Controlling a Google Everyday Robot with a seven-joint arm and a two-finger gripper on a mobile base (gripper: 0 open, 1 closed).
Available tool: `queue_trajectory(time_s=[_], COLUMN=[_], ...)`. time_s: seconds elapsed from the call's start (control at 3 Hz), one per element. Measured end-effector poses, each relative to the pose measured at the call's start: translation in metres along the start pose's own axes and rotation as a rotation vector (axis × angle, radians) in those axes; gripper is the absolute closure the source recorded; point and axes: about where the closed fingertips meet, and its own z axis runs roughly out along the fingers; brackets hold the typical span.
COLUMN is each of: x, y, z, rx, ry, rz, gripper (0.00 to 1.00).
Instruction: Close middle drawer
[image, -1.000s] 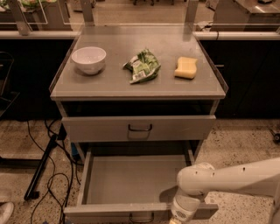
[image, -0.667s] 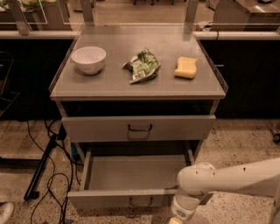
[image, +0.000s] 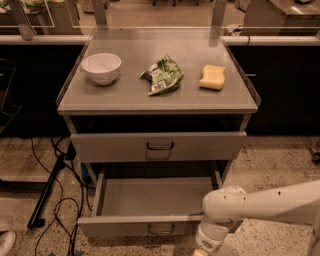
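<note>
The middle drawer of the grey cart is pulled well out, and its empty tray faces up. Its flat front panel carries a small loop handle. The upper drawer above it sits nearly flush with the cart. My white arm reaches in from the right. Its wrist hangs at the open drawer's front right corner. My gripper is at the bottom edge of the view, just in front of the drawer's front panel and right of the handle. The lowest drawer is hidden.
On the cart top stand a white bowl, a green chip bag and a yellow sponge. Black cables and a bar lie on the speckled floor to the left. A dark counter runs behind.
The middle drawer's front panel has slid back toward the cart, so less of the tray shows. My wrist and gripper have stayed in place.
</note>
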Motion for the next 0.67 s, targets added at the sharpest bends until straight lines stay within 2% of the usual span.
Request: queue_trajectory(time_s=[0.33,0.67], x=[0.0000,-0.0020], y=[0.0000,-0.0020], z=[0.0000,-0.0004], rx=[0.000,0.007], ry=[0.000,-0.008], rz=[0.000,0.005], gripper=[0.49,0.80])
